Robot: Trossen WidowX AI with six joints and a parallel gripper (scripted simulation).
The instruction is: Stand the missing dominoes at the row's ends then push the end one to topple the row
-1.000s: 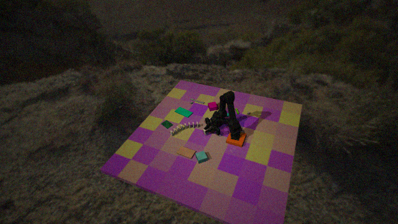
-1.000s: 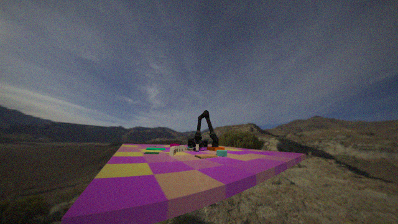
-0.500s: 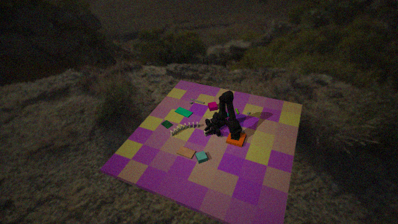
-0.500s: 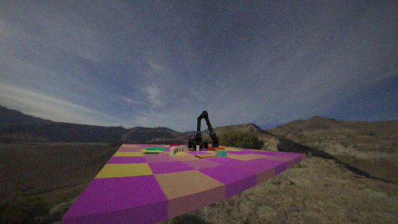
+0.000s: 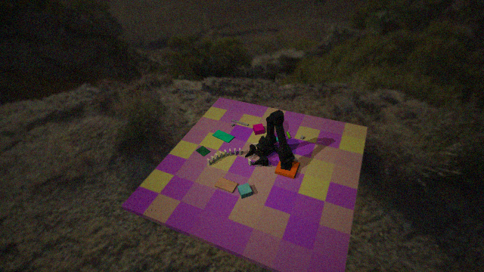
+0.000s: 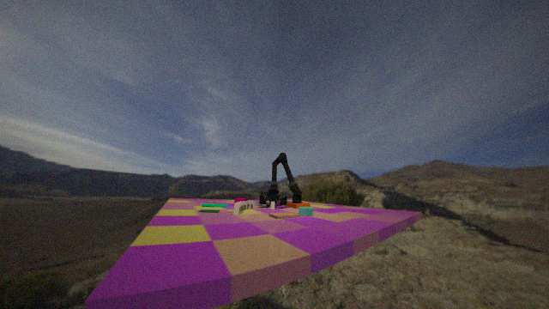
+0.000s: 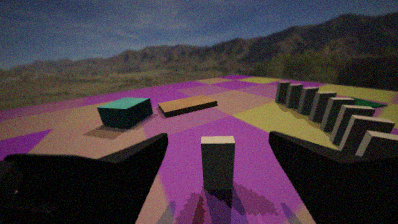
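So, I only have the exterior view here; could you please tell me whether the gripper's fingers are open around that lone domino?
Observer: Yes, the wrist view shows the gripper open, one finger on each side of the lone domino, with gaps between.

Operator: Thank you; and is the row straight?

Observer: No, from the top view the row of dominoes follows a curve.
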